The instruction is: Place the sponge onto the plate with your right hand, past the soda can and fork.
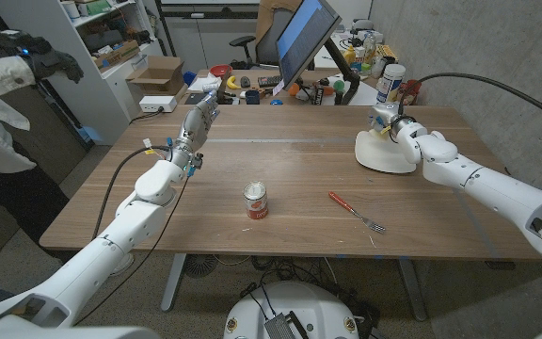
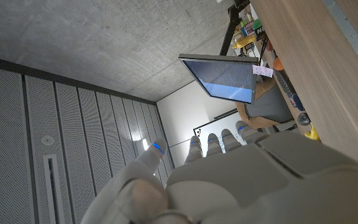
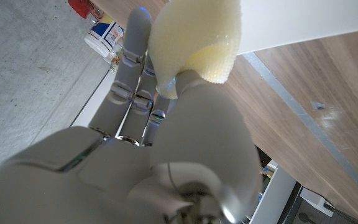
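Observation:
My right hand (image 1: pixel 395 127) hovers over the far part of the white plate (image 1: pixel 382 153) at the table's right back. It pinches a pale yellow sponge (image 3: pixel 194 31) between thumb and fingers (image 3: pixel 132 56), and the plate (image 3: pixel 303 22) lies just beyond the sponge. In the head view the sponge (image 1: pixel 381 131) peeks out at the fingertips, close above the plate. The red soda can (image 1: pixel 256 201) stands upright at the table's front middle. The red-handled fork (image 1: pixel 356 212) lies to its right. My left hand (image 1: pixel 199 118) is raised over the left back of the table, fingers straight, holding nothing.
A tilted monitor (image 1: pixel 304 38), bottles (image 1: pixel 390 83) and small clutter line the far edge of the table (image 1: pixel 299 151). A person's gloved arm (image 1: pixel 12 66) reaches in at the left, near shelves and a cardboard box (image 1: pixel 158 73). A concrete wall stands at the right.

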